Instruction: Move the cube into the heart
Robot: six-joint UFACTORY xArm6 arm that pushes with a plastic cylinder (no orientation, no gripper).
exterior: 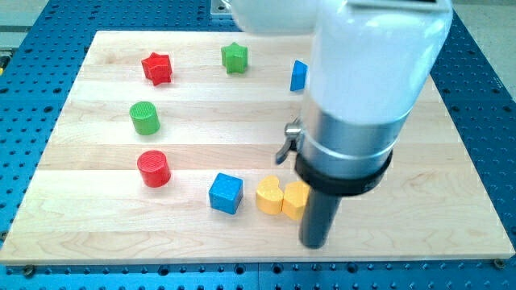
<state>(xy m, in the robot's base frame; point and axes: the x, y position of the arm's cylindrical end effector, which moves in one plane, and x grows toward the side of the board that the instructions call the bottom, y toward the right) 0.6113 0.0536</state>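
A blue cube (226, 193) sits on the wooden board (97, 201) near the view's bottom centre. Just to its right lies a yellow heart (269, 195), a small gap apart from the cube. A second yellow block (294, 199) touches the heart's right side and is partly hidden by the arm. My rod comes down at the right of this block, and my tip (315, 244) rests on the board to the right of and slightly below the yellow blocks, well right of the cube.
A red star (157, 68), a green star (235, 57), a green cylinder (145, 118) and a red cylinder (153, 169) lie on the view's left and top. A blue block (299, 76) is partly hidden behind the arm's white body (371, 56).
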